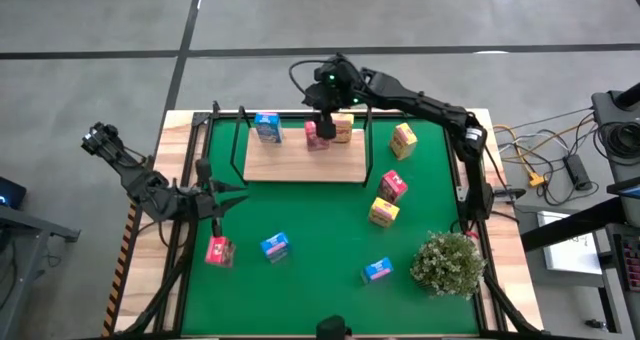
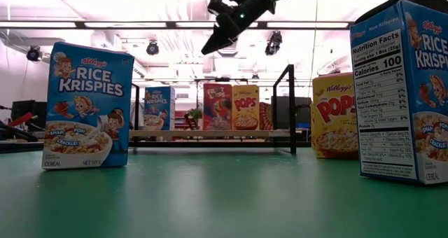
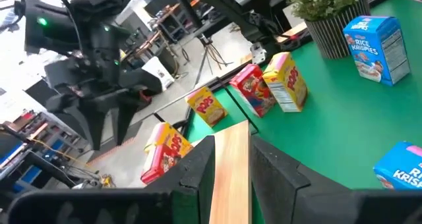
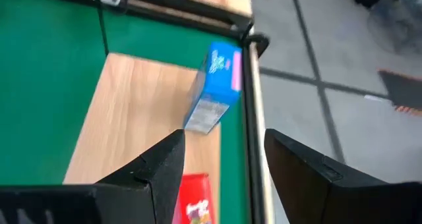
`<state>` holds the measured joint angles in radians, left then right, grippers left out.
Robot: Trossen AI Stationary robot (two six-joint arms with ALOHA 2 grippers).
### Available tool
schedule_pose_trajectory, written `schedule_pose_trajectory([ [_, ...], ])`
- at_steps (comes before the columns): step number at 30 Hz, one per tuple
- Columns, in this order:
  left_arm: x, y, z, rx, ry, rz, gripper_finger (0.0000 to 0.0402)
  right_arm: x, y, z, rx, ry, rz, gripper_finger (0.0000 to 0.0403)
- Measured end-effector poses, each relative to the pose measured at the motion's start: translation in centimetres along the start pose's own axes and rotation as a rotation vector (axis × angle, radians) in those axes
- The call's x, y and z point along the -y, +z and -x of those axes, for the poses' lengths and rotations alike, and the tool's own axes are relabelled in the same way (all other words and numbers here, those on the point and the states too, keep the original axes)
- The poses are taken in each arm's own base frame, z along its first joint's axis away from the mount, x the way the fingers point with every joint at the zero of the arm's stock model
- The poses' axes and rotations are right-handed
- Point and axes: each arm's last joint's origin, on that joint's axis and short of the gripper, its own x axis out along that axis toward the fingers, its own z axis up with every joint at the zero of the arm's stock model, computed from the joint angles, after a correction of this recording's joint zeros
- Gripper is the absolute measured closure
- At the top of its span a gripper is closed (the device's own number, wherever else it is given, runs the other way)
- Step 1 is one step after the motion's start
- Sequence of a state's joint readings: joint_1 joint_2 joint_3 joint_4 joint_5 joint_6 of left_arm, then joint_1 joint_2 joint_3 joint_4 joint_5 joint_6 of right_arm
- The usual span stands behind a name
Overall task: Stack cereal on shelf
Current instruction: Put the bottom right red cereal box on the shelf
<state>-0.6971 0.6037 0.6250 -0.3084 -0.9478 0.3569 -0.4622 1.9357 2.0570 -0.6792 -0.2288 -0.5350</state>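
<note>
**Right gripper above the shelf, three cartons on the board**

We see the right gripper (image 1: 326, 102) hanging over the back edge of the shelf (image 1: 300, 160), fingers spread and nothing between them. Directly under and just ahead of it stands the pink-red carton (image 1: 317, 134), with the yellow carton (image 1: 342, 128) touching or just beside it. In the right wrist view the pink-red carton (image 4: 192, 208) sits between the two dark fingers (image 4: 161, 165) but below them, not gripped. The blue carton (image 1: 267, 127) stands apart from those two, toward the left end of the board, near the black post (image 4: 254, 118).

In the low view we see all three upright on the shelf: blue (image 2: 159, 108), pink-red (image 2: 218, 106), yellow (image 2: 246, 107), and the right gripper (image 2: 227, 24) well above them.

The left gripper (image 1: 222, 202) waits high at the left side of the green mat (image 1: 320, 235), short of the shelf's front edge. Its fingers (image 3: 198, 165) stand partly apart, holding nothing.

Six cartons lie off the shelf on the mat: a pink-red one (image 1: 219, 251) just in front of the left gripper, a blue one (image 1: 275, 245) beside it, another blue (image 1: 377, 270) near the plant (image 1: 448, 263), and a yellow (image 1: 404, 138), a pink-red (image 1: 392, 186) and a yellow (image 1: 384, 212) to the right of the shelf.
</note>
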Motion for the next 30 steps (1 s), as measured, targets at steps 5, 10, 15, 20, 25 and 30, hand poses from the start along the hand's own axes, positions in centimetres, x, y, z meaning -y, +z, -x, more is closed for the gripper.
schedule_pose_trajectory([
  [5,-0.1,0.0,0.0,0.002,0.000,0.011,0.0325,-0.1,-0.2,-0.2,-0.013,0.009,-0.003,0.0205],
  [10,0.0,-0.1,0.0,-0.002,-0.004,0.037,0.0325,-0.2,-0.5,-0.4,-0.051,-0.010,-0.060,0.0202],
  [15,0.1,-0.1,0.0,-0.005,-0.005,0.041,0.0325,-0.4,-1.2,-0.4,-0.118,0.011,-0.105,0.0178],
  [20,0.1,-0.1,0.0,-0.005,-0.006,0.041,0.0325,-0.7,-1.8,-0.7,-0.157,0.043,-0.097,0.0151],
  [25,0.1,-0.1,0.0,-0.005,-0.006,0.040,0.0325,-0.7,-3.3,-2.9,-0.205,0.078,-0.098,0.0133],
  [30,0.1,-0.1,0.0,-0.005,-0.006,0.040,0.0325,-0.7,-4.3,-4.3,-0.245,0.081,-0.079,0.0123],
])
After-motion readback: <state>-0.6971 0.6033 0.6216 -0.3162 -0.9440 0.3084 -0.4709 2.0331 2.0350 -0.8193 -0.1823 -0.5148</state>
